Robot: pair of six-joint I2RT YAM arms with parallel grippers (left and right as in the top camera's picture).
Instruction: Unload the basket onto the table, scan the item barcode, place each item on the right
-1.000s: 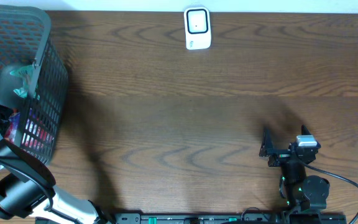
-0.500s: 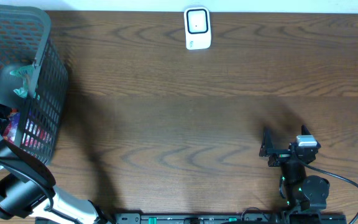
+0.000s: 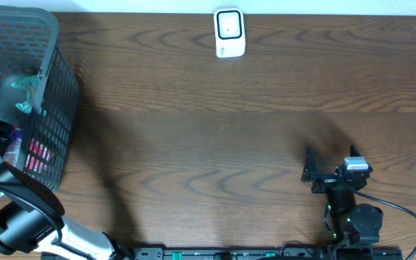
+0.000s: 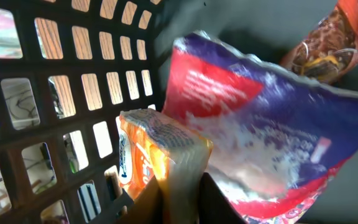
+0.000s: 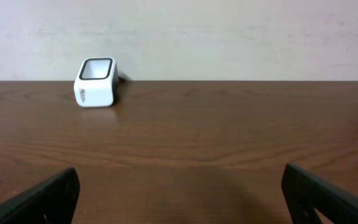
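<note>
Left jaws pinching orange packet [image 4: 160, 146] inside basket [image 4: 55, 93], right jaws wide open, empty

Wooden desk [image 3: 215, 144]: dark brown, strong grain, fills the overhead view.
Mesh basket [image 3: 53, 123]: dark plastic with square openings, stands at the desk's left end.
Purple-and-red bag [image 4: 260, 137]: glossy, its print blurred, lies inside the basket near the mesh wall.
Orange-brown packet [image 4: 328, 43]: sits in the upper corner, partly behind the purple-and-red bag.
Pale wall [image 5: 229, 37]: plain, behind the desk's far edge.
</note>
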